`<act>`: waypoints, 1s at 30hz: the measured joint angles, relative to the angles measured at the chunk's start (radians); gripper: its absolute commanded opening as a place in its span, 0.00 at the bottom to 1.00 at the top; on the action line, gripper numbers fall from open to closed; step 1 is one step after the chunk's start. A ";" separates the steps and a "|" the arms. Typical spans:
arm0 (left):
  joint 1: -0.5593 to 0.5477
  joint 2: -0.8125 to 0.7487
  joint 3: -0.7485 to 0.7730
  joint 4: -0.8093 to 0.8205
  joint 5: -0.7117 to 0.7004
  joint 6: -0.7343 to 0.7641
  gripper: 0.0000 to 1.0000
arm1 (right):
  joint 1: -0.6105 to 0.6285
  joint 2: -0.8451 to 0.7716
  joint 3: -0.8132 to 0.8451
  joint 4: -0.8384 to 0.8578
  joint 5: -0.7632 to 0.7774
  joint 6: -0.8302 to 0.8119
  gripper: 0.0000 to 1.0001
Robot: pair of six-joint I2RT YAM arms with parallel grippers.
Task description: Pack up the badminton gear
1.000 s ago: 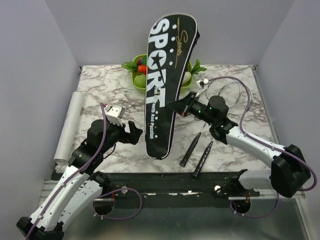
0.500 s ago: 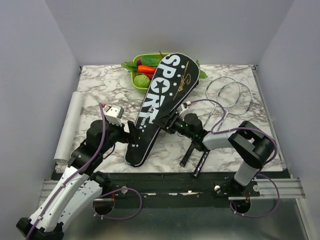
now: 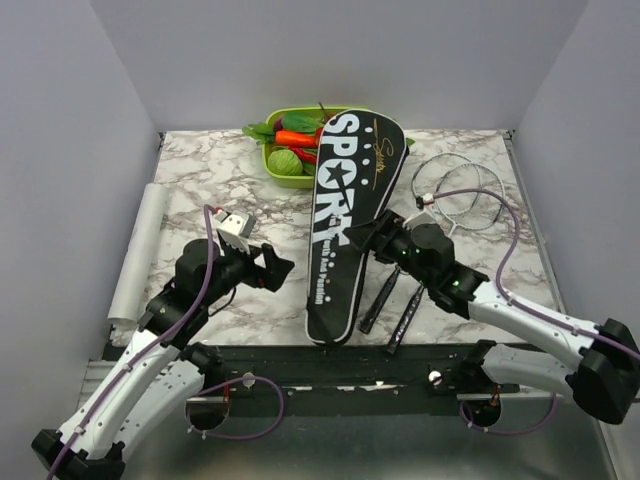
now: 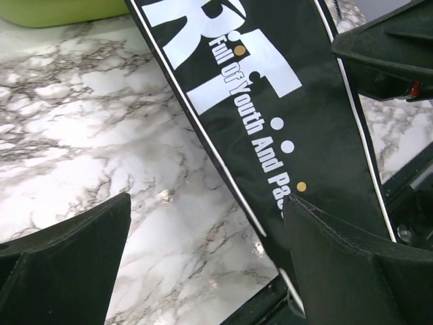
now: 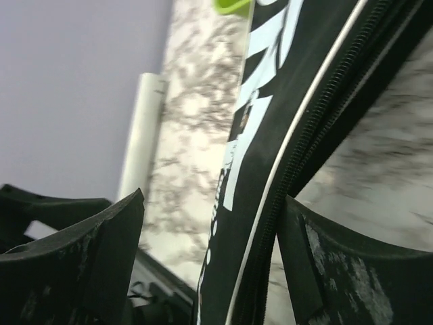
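The long black bag (image 3: 345,220) lettered "SPORT" is tilted up off the marble table, wide end over the green tray, narrow end at the near edge. My right gripper (image 3: 362,232) stands open at the bag's right side. In the right wrist view the zipped edge of the bag (image 5: 270,156) runs between the spread fingers of that gripper (image 5: 213,203). My left gripper (image 3: 278,268) is open just left of the bag. One of its fingers (image 4: 352,271) overlaps the bag's edge (image 4: 270,88). Two rackets lie right of the bag, black handles (image 3: 380,300) near, silver heads (image 3: 460,190) far.
A green tray (image 3: 270,160) of toy vegetables sits at the back, under the bag's wide end. A white roll (image 3: 140,250) lies along the table's left edge. Grey walls close in the back and both sides. A black rail (image 3: 330,360) runs along the near edge.
The bag stood upright in my shut right gripper, then came down and is still tilted up off the table. The right gripper has opened and let it go. The left arm barely moved.
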 measured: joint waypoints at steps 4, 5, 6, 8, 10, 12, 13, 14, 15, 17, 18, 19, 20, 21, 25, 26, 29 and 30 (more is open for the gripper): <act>-0.033 0.030 -0.001 0.022 0.018 -0.022 0.99 | -0.001 -0.086 0.001 -0.220 0.085 -0.096 0.86; -0.036 0.035 -0.001 0.023 0.018 -0.025 0.99 | -0.001 -0.086 0.003 -0.266 0.096 -0.115 0.86; -0.039 0.038 -0.002 0.023 0.018 -0.029 0.99 | -0.001 -0.079 0.007 -0.312 0.103 -0.131 0.86; -0.039 0.039 -0.002 0.029 0.018 -0.038 0.99 | 0.000 -0.058 0.016 -0.388 0.106 -0.157 0.86; -0.040 0.050 0.000 0.034 0.018 -0.044 0.99 | 0.000 -0.042 0.020 -0.436 0.105 -0.173 0.86; -0.047 0.064 0.006 0.035 0.017 -0.046 0.99 | 0.000 -0.025 0.026 -0.468 0.103 -0.186 0.86; -0.052 0.073 0.010 0.035 0.017 -0.046 0.99 | 0.000 -0.007 0.036 -0.475 0.097 -0.192 0.86; -0.055 0.078 0.012 0.035 0.016 -0.046 0.99 | -0.001 0.017 0.049 -0.476 0.088 -0.196 0.86; -0.059 0.089 0.013 0.035 0.015 -0.046 0.99 | 0.000 0.043 0.063 -0.474 0.074 -0.199 0.86; -0.062 0.097 0.013 0.033 0.014 -0.047 0.99 | 0.000 0.098 0.092 -0.462 0.038 -0.200 0.85; -0.063 0.097 0.013 0.033 0.011 -0.047 0.99 | 0.000 0.122 0.102 -0.453 0.021 -0.197 0.85; -0.064 0.096 0.014 0.033 0.011 -0.048 0.99 | 0.000 0.146 0.111 -0.442 0.008 -0.191 0.84; -0.065 0.096 0.014 0.034 0.011 -0.048 0.99 | 0.000 0.172 0.122 -0.433 -0.009 -0.184 0.84; -0.067 0.096 0.014 0.034 0.010 -0.051 0.99 | 0.000 0.198 0.135 -0.424 -0.024 -0.175 0.83; -0.085 0.098 0.025 0.028 0.005 -0.051 0.99 | 0.000 0.261 0.177 -0.405 -0.064 -0.149 0.84; -0.096 0.100 0.031 0.026 -0.002 -0.051 0.99 | 0.000 0.258 0.182 -0.407 -0.063 -0.148 0.84; -0.152 0.100 0.045 0.008 -0.045 -0.050 0.99 | 0.000 0.211 0.201 -0.449 -0.040 -0.152 0.85; -0.174 0.100 0.047 0.001 -0.063 -0.050 0.99 | 0.000 0.183 0.204 -0.472 -0.025 -0.154 0.85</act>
